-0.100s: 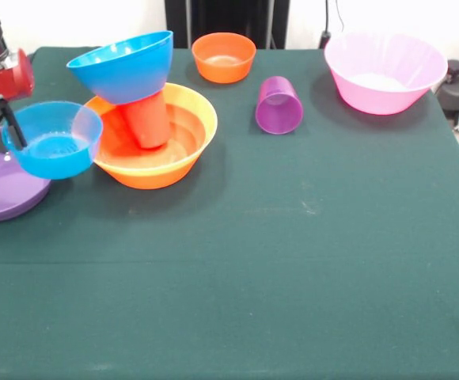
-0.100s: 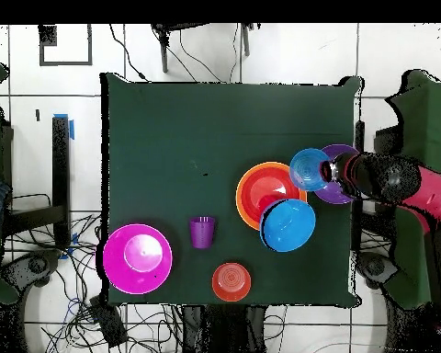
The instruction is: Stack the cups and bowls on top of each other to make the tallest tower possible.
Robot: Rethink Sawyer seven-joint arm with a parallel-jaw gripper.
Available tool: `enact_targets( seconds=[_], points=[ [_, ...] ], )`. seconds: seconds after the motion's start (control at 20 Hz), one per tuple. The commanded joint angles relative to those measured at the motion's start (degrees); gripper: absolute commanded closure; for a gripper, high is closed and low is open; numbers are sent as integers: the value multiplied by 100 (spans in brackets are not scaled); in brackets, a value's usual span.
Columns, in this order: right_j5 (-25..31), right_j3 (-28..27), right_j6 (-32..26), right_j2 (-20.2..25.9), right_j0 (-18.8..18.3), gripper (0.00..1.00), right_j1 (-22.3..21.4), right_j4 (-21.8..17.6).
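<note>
The tower's base is the large orange bowl [image 1: 206, 127] [image 2: 242, 195], with a red-orange bowl [image 2: 264, 191] nested inside. A red cup [image 1: 148, 120] stands in it, and the large blue bowl [image 1: 124, 65] [image 2: 289, 224] rests tilted on the cup. At the front view's left edge, my gripper [image 1: 6, 131] [image 2: 328, 171] is shut on the rim of the small blue bowl [image 1: 55, 141] [image 2: 308, 167]. It holds that bowl in the air beside the orange bowl and above the purple bowl [image 1: 0, 198] [image 2: 342, 193].
A purple cup [image 1: 278, 104] [image 2: 202, 232] lies on its side mid-table. A small orange bowl [image 1: 223, 57] [image 2: 231, 281] sits at the robot's side of the table. The large pink bowl [image 1: 384, 71] [image 2: 137, 258] stands near a table corner.
</note>
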Motion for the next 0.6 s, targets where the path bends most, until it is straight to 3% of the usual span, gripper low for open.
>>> enact_targets(
  seconds=[0.05,0.15,0.6],
  points=[
    [371,159,-892,-29,-1,0,234,-187],
    [611,189,-1174,-42,13,0,121,-282],
    [704,137,-876,-102,104,0,92,-198]
  ],
)
